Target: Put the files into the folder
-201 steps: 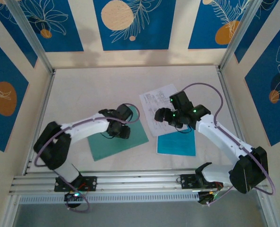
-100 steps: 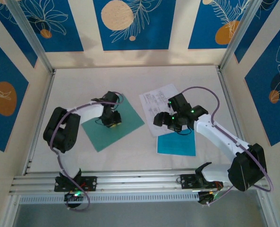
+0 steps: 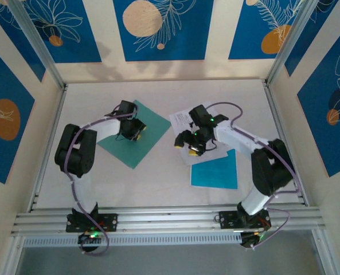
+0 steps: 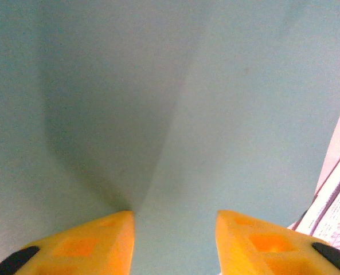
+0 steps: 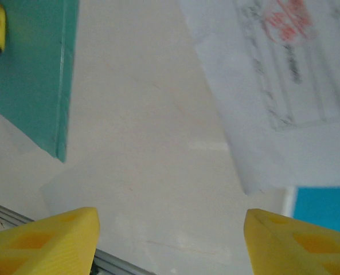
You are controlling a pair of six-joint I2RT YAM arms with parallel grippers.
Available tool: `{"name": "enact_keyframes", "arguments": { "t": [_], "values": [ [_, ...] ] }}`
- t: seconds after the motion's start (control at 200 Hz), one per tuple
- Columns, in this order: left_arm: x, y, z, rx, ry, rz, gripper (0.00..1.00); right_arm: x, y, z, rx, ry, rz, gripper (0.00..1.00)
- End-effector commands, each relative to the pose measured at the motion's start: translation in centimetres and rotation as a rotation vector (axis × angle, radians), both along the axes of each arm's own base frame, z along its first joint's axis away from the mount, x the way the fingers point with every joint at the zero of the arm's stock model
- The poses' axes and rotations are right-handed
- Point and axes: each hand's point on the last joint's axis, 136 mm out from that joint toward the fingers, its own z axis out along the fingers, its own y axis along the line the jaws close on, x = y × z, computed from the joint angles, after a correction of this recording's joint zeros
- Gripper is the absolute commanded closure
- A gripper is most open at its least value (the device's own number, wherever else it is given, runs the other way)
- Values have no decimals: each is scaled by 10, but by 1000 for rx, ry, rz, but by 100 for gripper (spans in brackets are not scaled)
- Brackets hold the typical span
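The teal-green folder (image 3: 149,125) lies flat at the left of the table centre, turned like a diamond. My left gripper (image 3: 135,134) rests on it, its yellow fingers (image 4: 95,243) apart with only the folder's surface (image 4: 227,103) between them. The files are white printed sheets (image 3: 184,119) and a cyan-blue sheet (image 3: 215,172) to the right. My right gripper (image 3: 188,149) hovers open by the white sheets' near-left edge. In the right wrist view it (image 5: 170,240) spans bare table, with the white sheets (image 5: 273,74), cyan sheet (image 5: 324,206) and folder (image 5: 26,74) around it.
An aluminium rail (image 3: 170,220) runs along the near edge, and frame posts (image 3: 278,120) with patterned walls close in the sides and back. Bare tabletop (image 3: 158,177) lies between the folder and the cyan sheet. White sheet edges (image 4: 336,212) show at the left wrist view's right.
The left gripper has slid the folder away from the near edge towards the back left, turning it. The right gripper moved a little left and lower, to the white sheets' edge.
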Motion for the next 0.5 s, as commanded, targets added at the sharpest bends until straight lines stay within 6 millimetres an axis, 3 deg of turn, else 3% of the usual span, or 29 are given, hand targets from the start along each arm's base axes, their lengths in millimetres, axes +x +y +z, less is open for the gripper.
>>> {"name": "enact_keyframes", "arguments": {
  "t": [0.0,0.15,0.335,0.495],
  "values": [
    [-17,13,45,5,-53,86,49,14,32,3,72,57,-23,32],
    [-50,29,72,20,-91,66,42,44,67,-7,90,88,-58,32],
    [-95,47,56,45,-19,-32,40,77,89,-27,42,100,-137,32],
    [-114,64,56,45,-24,-57,39,96,97,-44,24,110,-182,32]
  ]
}}
